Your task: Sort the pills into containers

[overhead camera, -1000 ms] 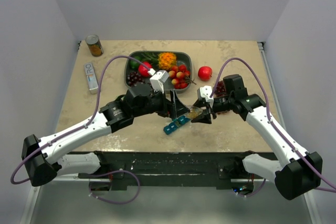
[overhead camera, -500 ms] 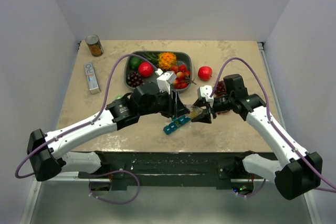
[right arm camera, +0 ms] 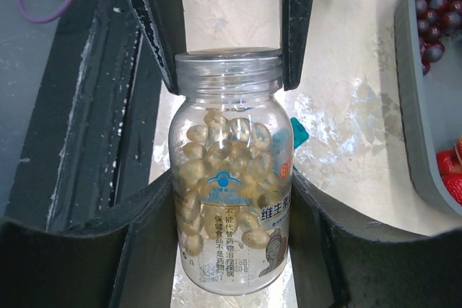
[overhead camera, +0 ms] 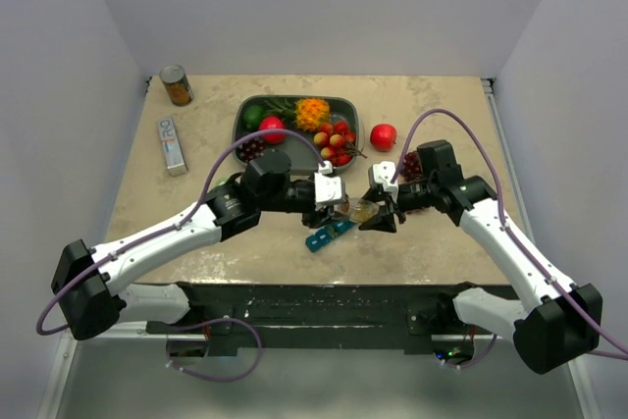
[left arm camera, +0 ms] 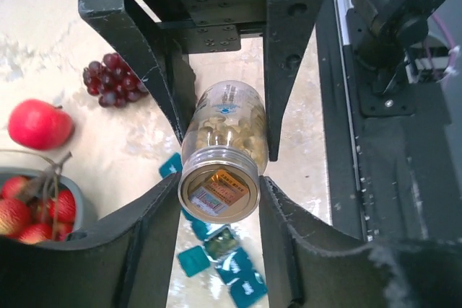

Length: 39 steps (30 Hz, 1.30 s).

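Nearest on the tabletop (overhead camera: 422,242), lying flat just below the pincers: the teal pill organiser (overhead camera: 328,234). Above it, held sideways in the air, a clear bottle (overhead camera: 363,209) of yellow capsules, clenched by the left pincer (overhead camera: 340,205) at its neck and the right pincer (overhead camera: 379,215) round its body (both pressing on it). Farther back, a grey tray (overhead camera: 348,103) of fruit, a red apple (overhead camera: 384,135) beside it, a can (overhead camera: 177,85) at the far left corner.

The white-and-black left arm (overhead camera: 167,237) and its twin, the right arm (overhead camera: 505,237), share glossy white shell links, black cylindrical joint housings and chunky black base blocks. A thin purple cable (overhead camera: 228,156) loops off the left one, and a second purple cable (overhead camera: 446,111) arcs over the right. The left gripper (left arm camera: 219,182) carries matte black, wedge-shaped plastic fingers (left arm camera: 94,265) (their edges scuffed pale), as does the right gripper (right arm camera: 231,185). Small screw holes dot a flat black mounting plate (left arm camera: 209,5).
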Each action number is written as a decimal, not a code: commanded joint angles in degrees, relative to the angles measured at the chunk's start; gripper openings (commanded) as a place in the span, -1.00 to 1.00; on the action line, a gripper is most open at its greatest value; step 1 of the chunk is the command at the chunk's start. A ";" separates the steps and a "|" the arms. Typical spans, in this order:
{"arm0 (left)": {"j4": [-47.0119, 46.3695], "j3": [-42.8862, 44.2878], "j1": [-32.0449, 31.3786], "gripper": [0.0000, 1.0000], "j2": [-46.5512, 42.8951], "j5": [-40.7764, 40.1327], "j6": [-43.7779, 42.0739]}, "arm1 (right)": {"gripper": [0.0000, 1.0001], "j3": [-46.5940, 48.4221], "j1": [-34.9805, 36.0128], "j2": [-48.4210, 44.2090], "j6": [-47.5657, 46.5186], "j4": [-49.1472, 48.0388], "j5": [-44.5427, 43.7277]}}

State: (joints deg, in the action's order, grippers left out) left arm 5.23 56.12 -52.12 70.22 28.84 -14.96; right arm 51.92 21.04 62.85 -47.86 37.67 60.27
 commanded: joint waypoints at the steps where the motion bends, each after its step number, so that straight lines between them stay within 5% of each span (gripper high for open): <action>1: -8.10 -1.27 1.93 0.09 2.30 4.21 -9.58 | -1.00 0.73 -0.12 -0.80 1.19 -3.48 1.96; 6: -15.95 -5.83 2.28 0.54 -5.06 2.27 -1.75 | -1.00 0.73 -0.03 -0.80 1.10 -3.48 1.96; 8: -18.50 -8.56 2.46 0.98 -8.06 0.44 4.56 | -1.00 0.73 -0.12 -0.80 1.01 -3.39 1.87; 14: -15.00 -9.63 2.72 0.99 -17.65 -13.28 31.81 | -1.00 0.73 -0.12 -0.80 1.01 -3.31 1.78; 22: -5.34 -1.03 2.03 0.95 -11.07 -18.99 58.27 | -1.00 0.64 -0.03 -0.80 1.27 -3.48 1.60; 28: 7.31 8.30 -2.81 0.73 -2.90 -27.24 57.33 | -1.00 0.64 -0.12 -0.80 1.45 -3.74 1.52; 39: 10.32 9.36 -3.96 0.40 1.59 -26.82 54.69 | -1.00 0.64 -0.12 -0.54 1.54 -3.83 1.52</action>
State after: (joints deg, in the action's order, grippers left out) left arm 13.96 62.92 -55.64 70.91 2.59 39.92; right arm 51.92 20.88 62.87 -46.92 35.46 59.77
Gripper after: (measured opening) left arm 0.716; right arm 0.551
